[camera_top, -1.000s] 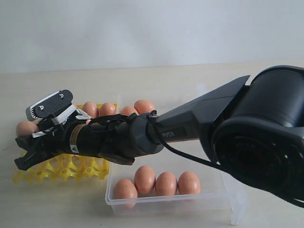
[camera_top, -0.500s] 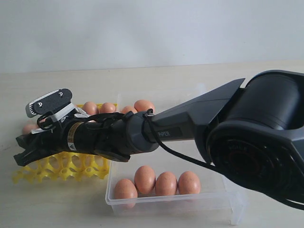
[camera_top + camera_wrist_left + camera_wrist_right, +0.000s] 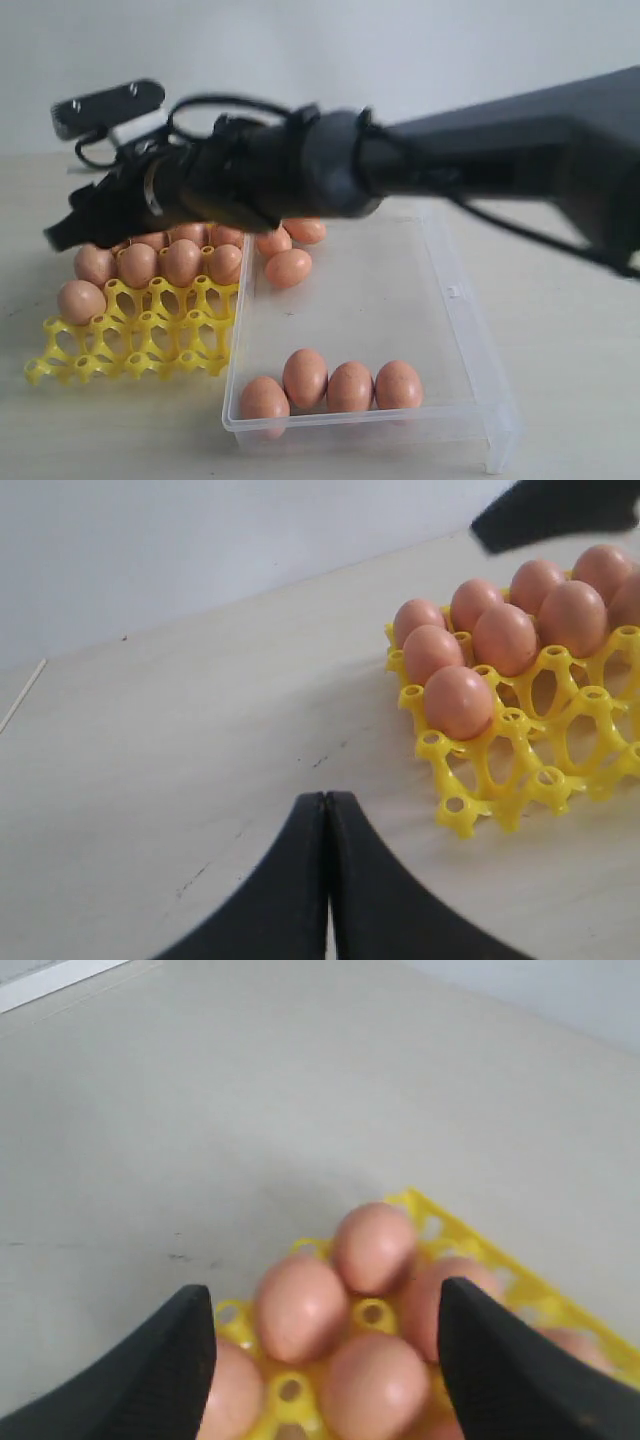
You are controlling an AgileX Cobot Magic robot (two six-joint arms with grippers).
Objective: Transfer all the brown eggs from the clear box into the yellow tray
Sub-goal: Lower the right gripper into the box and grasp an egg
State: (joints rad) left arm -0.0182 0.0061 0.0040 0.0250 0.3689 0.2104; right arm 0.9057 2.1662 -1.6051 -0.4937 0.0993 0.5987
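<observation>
Nine brown eggs [image 3: 458, 700] stand on end in the yellow tray [image 3: 130, 345] on the table [image 3: 560, 330]; seven lie in the clear box [image 3: 400, 300] beside it, four rowed along its near wall, one on its side. The right arm [image 3: 450, 150] stretches nearly level above the tray, the right end effector [image 3: 322, 1295] released, jaws wide, empty. The left end effector [image 3: 327, 805] is clenched on nothing

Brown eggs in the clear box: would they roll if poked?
Probably: the brown eggs are smooth ovals lying loose on the flat floor of the clear box. Likely slippery to grip too. Cups of the yellow tray should hold them still.
</observation>
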